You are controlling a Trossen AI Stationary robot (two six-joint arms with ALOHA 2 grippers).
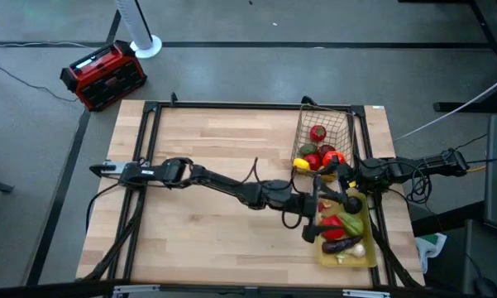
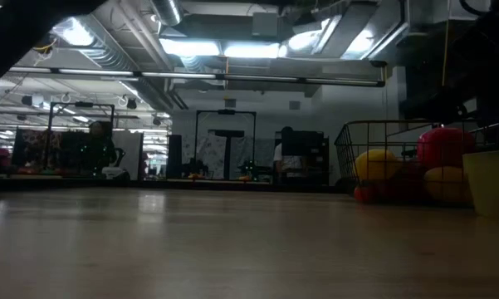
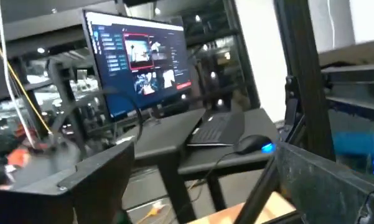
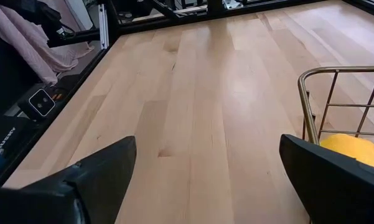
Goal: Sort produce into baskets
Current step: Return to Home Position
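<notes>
Wire-mesh basket [image 1: 339, 124] and flat yellow tray [image 1: 372, 253] are holding rounded produce [image 1: 317, 132]; left claw [image 1: 316, 212] is hanging wide above the tray, right claw [image 1: 339, 172] gaping beside the basket.

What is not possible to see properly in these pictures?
High view: left gripper covers part of the yellow tray, hiding produce beneath.
Low view: the picture's edge cuts the tray; its wall hides the contents.
Right wrist view: the wire basket is cut off; one yellow fruit shows.
</notes>
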